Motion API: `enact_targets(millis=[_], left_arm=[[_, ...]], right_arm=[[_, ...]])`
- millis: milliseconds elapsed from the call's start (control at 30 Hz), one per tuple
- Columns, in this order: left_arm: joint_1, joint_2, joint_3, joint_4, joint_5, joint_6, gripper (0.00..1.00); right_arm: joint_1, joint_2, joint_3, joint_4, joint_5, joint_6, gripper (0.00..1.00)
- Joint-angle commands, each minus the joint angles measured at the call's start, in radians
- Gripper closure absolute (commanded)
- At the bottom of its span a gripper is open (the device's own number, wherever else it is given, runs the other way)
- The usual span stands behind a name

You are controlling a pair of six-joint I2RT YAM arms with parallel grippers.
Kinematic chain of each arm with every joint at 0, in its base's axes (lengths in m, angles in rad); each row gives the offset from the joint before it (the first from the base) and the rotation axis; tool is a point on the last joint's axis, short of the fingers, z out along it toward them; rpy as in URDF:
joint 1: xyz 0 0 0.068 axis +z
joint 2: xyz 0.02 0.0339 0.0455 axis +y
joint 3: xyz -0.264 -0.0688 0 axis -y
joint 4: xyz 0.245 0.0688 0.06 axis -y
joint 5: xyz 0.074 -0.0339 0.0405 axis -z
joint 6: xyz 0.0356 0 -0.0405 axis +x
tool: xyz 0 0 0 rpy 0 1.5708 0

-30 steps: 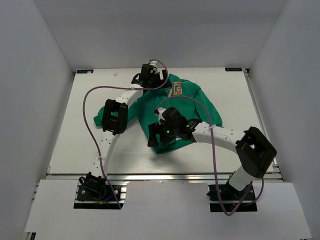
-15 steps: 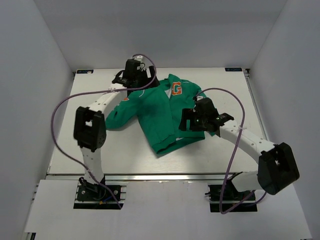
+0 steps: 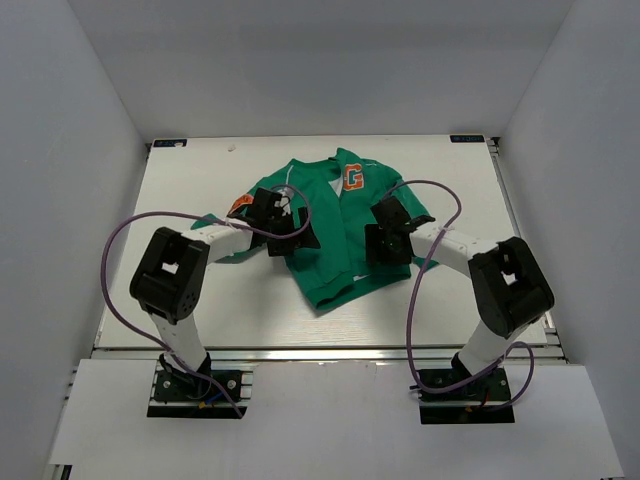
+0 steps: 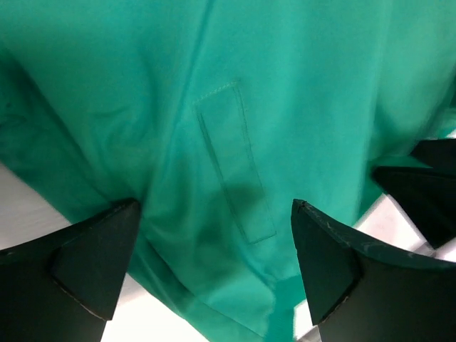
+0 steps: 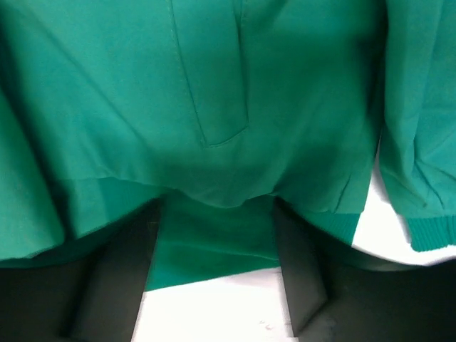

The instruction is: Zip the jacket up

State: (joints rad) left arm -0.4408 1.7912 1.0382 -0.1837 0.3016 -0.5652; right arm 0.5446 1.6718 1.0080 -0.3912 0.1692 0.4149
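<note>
The green jacket (image 3: 335,225) lies flat on the table, collar at the far side, with the orange "G" (image 3: 352,178) on the chest and an orange sleeve patch (image 3: 240,204). My left gripper (image 3: 298,237) is open, low over the jacket's left front. In the left wrist view (image 4: 214,206) its jaws straddle green cloth with a pocket welt (image 4: 235,171). My right gripper (image 3: 378,244) is open over the right front. In the right wrist view (image 5: 215,206) the hem (image 5: 214,246) lies between the jaws, below a pocket welt (image 5: 214,92). I cannot make out the zip slider.
The white table (image 3: 200,300) is ringed by grey walls. A purple cable loops off each arm (image 3: 120,250), (image 3: 440,195). A ribbed sleeve cuff (image 5: 431,239) lies to the right of my right gripper. A dark part (image 4: 420,192) shows at the right edge of the left wrist view.
My left gripper came from the collar at the far side down onto the left front. My right gripper moved from the lower hem to the right front. The jacket now lies spread flatter.
</note>
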Motion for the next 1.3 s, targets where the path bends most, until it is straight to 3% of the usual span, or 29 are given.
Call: enact_targets(millis=[0,33,67,200,300,500,667,700,733,867,1067,1100,1267], left_arm=[[0.011,0.095,0.012,-0.041,0.004,-0.002,0.02],[0.025,0.115,0.025,-0.059,0.008,-0.001,0.02],[0.040,0.131,0.032,-0.074,0.016,0.001,0.02],[0.143,0.152,-0.018,-0.062,0.027,-0.004,0.02],[0.233,0.146,-0.024,-0.085,-0.011,-0.002,0.02],[0.272,0.113,0.074,-0.201,-0.209,-0.004,0.02],[0.280,0.060,0.086,-0.253,-0.268,-0.030,0.02],[0.280,0.048,0.082,-0.257,-0.268,-0.032,0.02],[0.280,0.036,0.079,-0.260,-0.257,-0.039,0.02],[0.266,-0.065,0.037,-0.209,-0.089,-0.047,0.02],[0.099,-0.211,0.082,-0.339,-0.121,-0.056,0.02],[0.087,-0.260,0.065,-0.339,-0.086,-0.056,0.02],[0.085,-0.416,-0.010,-0.371,-0.090,-0.065,0.02]], right_arm=[[0.000,0.020,0.011,-0.006,0.050,0.005,0.37],[0.000,0.025,0.004,-0.014,0.082,0.013,0.47],[-0.005,0.026,-0.008,-0.018,0.099,0.033,0.70],[-0.060,-0.012,-0.091,-0.040,0.122,0.074,1.00],[-0.107,-0.087,-0.167,-0.040,0.159,0.085,1.00],[-0.190,-0.245,-0.241,-0.107,0.188,0.104,1.00],[-0.230,-0.406,-0.264,-0.101,0.063,0.032,1.00],[-0.230,-0.426,-0.272,-0.085,0.024,0.006,0.98],[-0.229,-0.460,-0.278,-0.075,-0.067,-0.055,0.79],[-0.226,-0.538,-0.299,-0.037,-0.232,-0.097,0.64],[-0.161,-0.630,-0.273,-0.002,-0.286,-0.132,0.40],[-0.149,-0.620,-0.261,0.009,-0.306,-0.158,0.29],[0.003,-0.488,-0.189,0.027,-0.284,-0.170,0.24]])
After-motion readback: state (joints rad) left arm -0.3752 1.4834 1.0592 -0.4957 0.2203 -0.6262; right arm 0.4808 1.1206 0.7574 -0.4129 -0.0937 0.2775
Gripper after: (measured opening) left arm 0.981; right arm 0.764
